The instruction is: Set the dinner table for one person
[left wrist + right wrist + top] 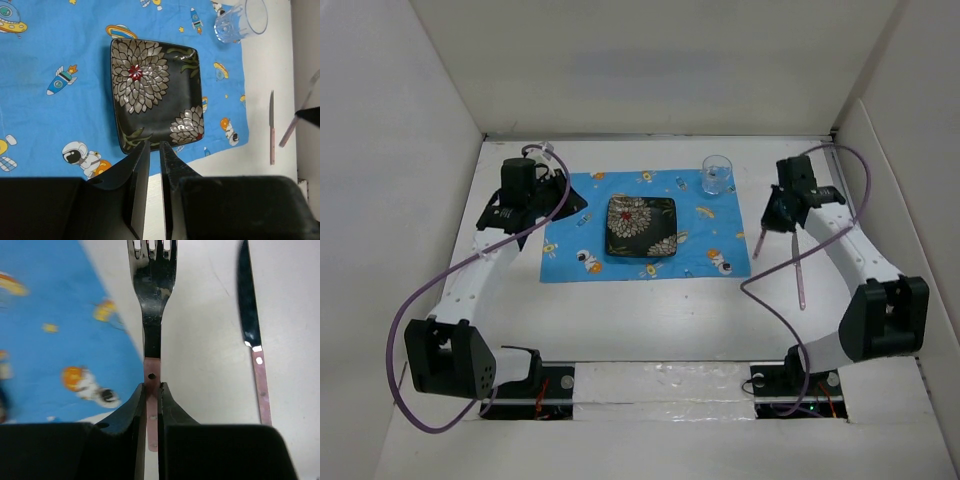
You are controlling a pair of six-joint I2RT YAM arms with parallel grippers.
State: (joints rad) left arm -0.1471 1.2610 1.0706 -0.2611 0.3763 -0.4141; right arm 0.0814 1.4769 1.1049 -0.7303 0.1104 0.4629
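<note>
Right gripper [151,392] clamps fork [152,305] handle (knife [250,315] beside, on dinner table [650,320]); left gripper [154,150] nearly closed, empty, near plate [156,95].

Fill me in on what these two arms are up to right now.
A place setting is being laid on the white table. A black square floral plate sits on the blue cartoon-print cloth mat, with a clear drinking glass at its far right corner. The right gripper is shut on a pink-handled fork beside the mat; a pink-handled knife lies on the table nearby. The left gripper, nearly closed, holds nothing.
</note>
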